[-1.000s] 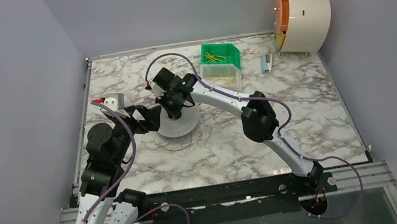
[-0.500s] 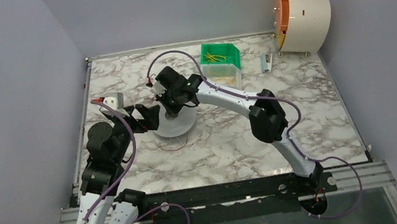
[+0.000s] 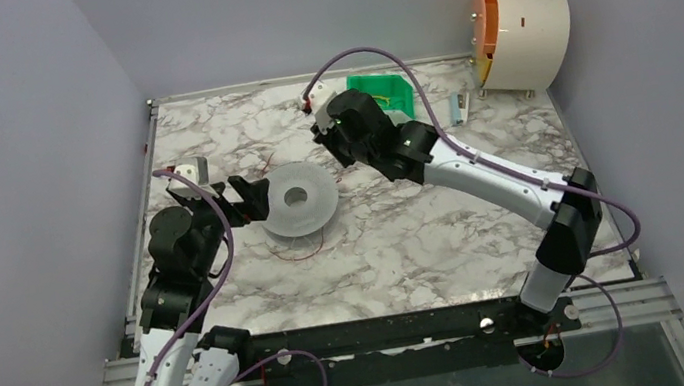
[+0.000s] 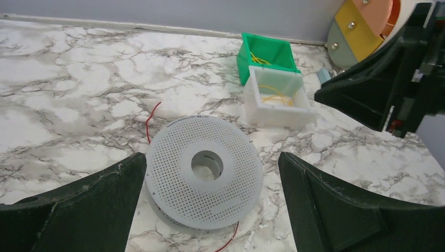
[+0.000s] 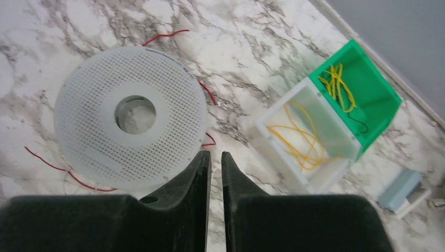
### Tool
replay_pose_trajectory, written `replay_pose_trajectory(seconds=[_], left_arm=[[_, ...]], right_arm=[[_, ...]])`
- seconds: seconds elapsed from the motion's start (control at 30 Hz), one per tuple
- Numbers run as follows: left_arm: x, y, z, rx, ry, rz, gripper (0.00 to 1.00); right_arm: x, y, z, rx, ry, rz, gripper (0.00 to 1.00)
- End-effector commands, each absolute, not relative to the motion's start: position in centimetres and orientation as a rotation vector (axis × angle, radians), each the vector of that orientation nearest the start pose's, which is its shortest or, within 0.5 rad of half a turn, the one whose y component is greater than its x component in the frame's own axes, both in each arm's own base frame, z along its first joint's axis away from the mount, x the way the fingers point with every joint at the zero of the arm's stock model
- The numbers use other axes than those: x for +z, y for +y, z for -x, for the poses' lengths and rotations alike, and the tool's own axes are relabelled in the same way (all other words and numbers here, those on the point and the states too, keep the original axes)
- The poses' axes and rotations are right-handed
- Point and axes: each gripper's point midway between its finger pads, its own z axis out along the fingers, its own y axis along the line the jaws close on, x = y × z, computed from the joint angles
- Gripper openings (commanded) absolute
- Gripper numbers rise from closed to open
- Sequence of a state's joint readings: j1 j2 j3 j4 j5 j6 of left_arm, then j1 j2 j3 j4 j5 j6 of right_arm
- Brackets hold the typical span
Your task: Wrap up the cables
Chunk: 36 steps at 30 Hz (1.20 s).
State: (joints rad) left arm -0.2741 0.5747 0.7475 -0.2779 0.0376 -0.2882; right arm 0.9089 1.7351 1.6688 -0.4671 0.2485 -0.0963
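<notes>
Red cable (image 5: 63, 170) curls under flat spool (image 5: 131, 115); left pincer (image 4: 210, 199) spread, right pincer (image 5: 215, 163) slightly open.

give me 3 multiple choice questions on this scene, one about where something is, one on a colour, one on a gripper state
1. Where does the perforated spool lie?
A. flat on the marble table
B. inside the green bin
C. held up by the right gripper

2. What colour is the wire sticking out from under the spool?
A. blue
B. red
C. white

3. How is the left gripper set?
A. shut on the spool
B. shut on a wire
C. open, fingers either side of the spool

Answers:
1 A, both wrist views show it resting flat on the table.
2 B, red strands show at its edge.
3 C, the left wrist view shows wide-spread fingers with the spool between, not touching.
</notes>
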Motion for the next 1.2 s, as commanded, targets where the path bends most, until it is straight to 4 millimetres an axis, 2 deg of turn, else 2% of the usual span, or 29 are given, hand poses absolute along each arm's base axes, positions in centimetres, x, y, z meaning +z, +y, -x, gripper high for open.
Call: replay_pose_trajectory(seconds=[0.0, 0.17, 0.33, 0.4, 0.63, 0.83, 0.93, 1.07, 1.17], left_arm=[[29.6, -8.6, -26.0, -0.450, 1.672, -0.004, 0.99], [29.2, -8.9, -26.2, -0.460, 1.685, -0.012, 0.99], [28.6, -9.4, -26.4, -0.480, 1.707, -0.026, 0.99], [28.5, -9.6, -26.5, -0.488, 1.711, -0.031, 0.99], [28.2, -9.7, -26.6, -0.491, 1.721, -0.031, 0.99], [28.2, -10.1, -26.5, -0.506, 1.724, -0.044, 0.99], [28.0, -10.4, -26.5, -0.514, 1.730, -0.054, 0.99], [27.9, -10.4, -26.5, -0.514, 1.733, -0.054, 0.99], [27.9, -10.3, -26.5, -0.510, 1.733, -0.053, 0.99]], right_arm=[[27.0, 32.7, -35.5, 0.045, 1.851, 0.811, 0.24], [27.1, 29.8, -36.6, -0.019, 1.853, 0.790, 0.29], [25.0, 28.2, -38.1, -0.006, 1.930, 0.835, 0.32], [24.2, 28.0, -38.6, 0.029, 1.957, 0.854, 0.35], [20.3, 27.4, -39.8, 0.065, 2.087, 0.933, 0.60], [16.5, 27.4, -40.6, 0.098, 2.170, 0.996, 0.72], [14.8, 27.0, -41.5, 0.098, 2.223, 1.004, 0.73], [13.0, 27.9, -42.2, 0.145, 2.261, 1.023, 0.73], [11.9, 27.8, -42.9, 0.121, 2.286, 1.025, 0.73]])
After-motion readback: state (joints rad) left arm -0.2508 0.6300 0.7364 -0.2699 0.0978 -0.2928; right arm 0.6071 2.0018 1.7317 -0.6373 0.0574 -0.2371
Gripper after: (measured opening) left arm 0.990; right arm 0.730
